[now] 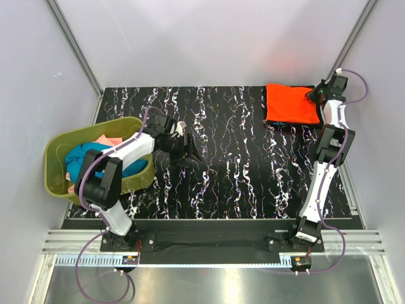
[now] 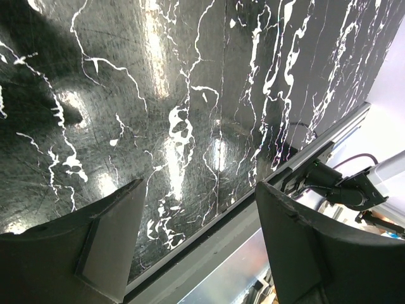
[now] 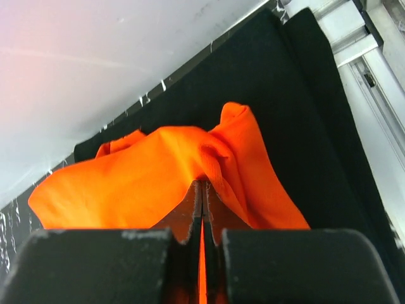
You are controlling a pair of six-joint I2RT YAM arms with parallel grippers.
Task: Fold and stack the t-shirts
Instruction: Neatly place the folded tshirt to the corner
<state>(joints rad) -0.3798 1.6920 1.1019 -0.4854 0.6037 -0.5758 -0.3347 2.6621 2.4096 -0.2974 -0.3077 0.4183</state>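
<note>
On black marbled table (image 1: 240,139), white walls (image 1: 209,38): right fingers (image 3: 126,266) pinch orange t-shirt (image 1: 290,104); left fingers (image 2: 82,253) wide.

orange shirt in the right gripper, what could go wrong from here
The right gripper is shut on only a small bunched pinch of the orange t-shirt, so the cloth may slip out or the fold pull open on a lift. It lies on a black shirt; a drag could rumple that too. The left gripper hangs open by the basket, too far to steady anything.
</note>
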